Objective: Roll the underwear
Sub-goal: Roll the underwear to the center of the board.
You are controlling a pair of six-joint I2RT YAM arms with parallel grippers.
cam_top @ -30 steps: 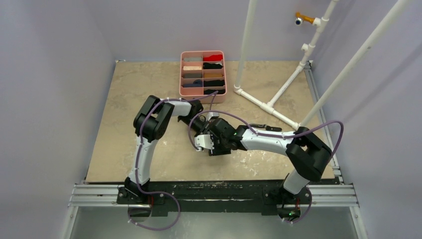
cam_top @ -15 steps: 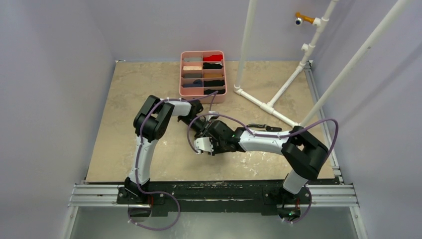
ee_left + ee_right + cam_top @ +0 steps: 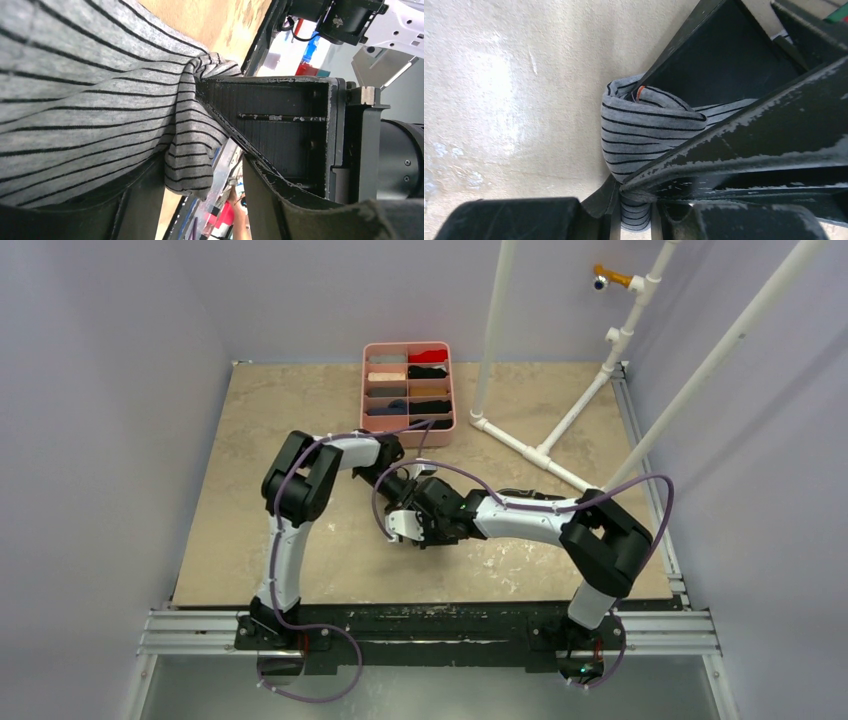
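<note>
R gripper [image 3: 634, 202]: jaws nearly together, clamped on underwear [image 3: 644, 135], a grey garment w/ fine black stripes, bunched into a tight roll. An orange-red edge shows at the roll's top end. L gripper [image 3: 200, 195]: jaws apart, one finger each side of the same garment, cloth hanging loose btwn them, no clamp. In L wrist view a ribbed R finger [image 3: 270, 120] presses into a fold of the cloth. Both grippers meet tip to tip approx. at ctr of surface [image 3: 250, 440], slightly nearer its near edge. Garment sits btwn them, hidden from top view by the wrists. Contact of roll w/ surface: cannot tell. Pink tray [image 3: 456, 390] w/ compartments of folded cloths stands at far edge, mid-width, close beside L gripper's wrist.
</note>
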